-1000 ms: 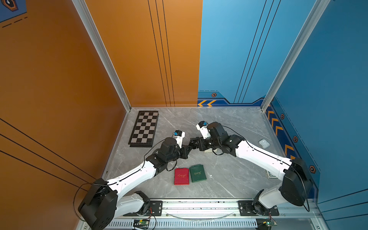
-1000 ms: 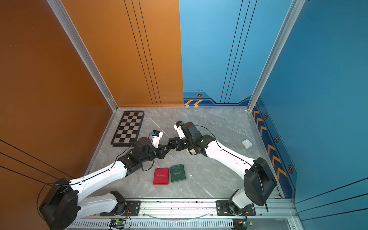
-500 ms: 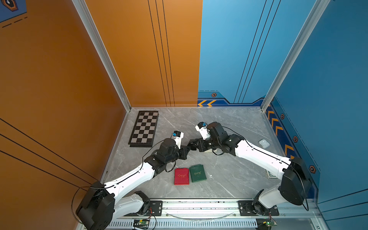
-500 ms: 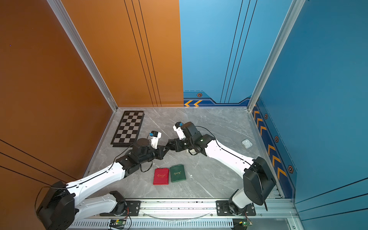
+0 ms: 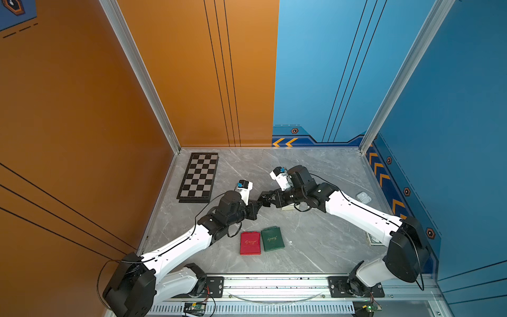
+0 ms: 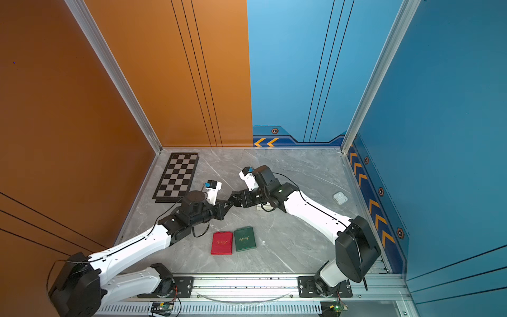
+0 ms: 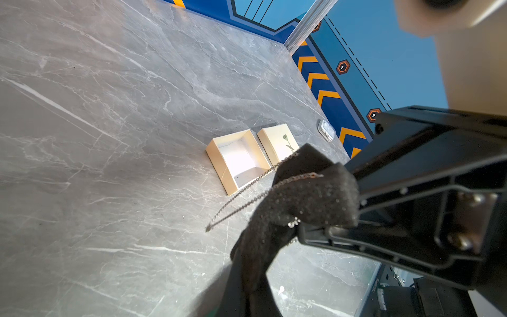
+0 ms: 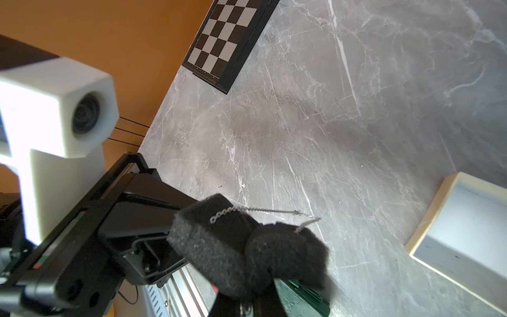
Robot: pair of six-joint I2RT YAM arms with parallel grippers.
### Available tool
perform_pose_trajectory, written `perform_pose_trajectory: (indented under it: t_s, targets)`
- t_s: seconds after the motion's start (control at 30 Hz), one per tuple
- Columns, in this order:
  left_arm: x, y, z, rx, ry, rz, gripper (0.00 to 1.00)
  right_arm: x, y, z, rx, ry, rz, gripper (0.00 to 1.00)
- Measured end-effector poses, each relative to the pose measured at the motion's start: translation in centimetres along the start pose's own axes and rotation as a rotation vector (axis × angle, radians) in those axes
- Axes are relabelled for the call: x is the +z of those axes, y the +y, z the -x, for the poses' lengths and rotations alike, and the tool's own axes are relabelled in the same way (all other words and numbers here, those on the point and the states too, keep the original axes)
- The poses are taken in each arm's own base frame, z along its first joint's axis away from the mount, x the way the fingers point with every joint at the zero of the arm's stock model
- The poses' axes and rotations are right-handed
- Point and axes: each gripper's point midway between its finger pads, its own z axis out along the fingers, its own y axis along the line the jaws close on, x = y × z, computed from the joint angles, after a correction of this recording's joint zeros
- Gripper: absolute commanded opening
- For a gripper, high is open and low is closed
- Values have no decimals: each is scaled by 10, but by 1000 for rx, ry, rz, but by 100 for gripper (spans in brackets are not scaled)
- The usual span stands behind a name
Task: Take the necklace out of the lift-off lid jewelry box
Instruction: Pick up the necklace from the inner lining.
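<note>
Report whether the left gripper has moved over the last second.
No visible shift: the left gripper, shut on the foam insert, sits as near the chessboard as before.

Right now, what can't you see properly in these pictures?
Jewelry box: in both top views, nearly all of it is hidden under the right arm.
Necklace: too thin for the top views. In the left wrist view, part of it disappears around the foam pad.
Lid: one corner is behind the foam pad, left wrist view.
Small white object: too small to name.
</note>
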Motion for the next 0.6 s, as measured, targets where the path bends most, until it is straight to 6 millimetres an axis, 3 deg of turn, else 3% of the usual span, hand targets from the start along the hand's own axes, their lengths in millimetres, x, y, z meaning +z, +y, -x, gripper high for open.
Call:
perform_pose_trajectory:
  t_s: [0.6]
  targets:
    - [-2, 0, 0, 17, -7, -4, 0, -2, -2, -4, 61, 60, 91, 8]
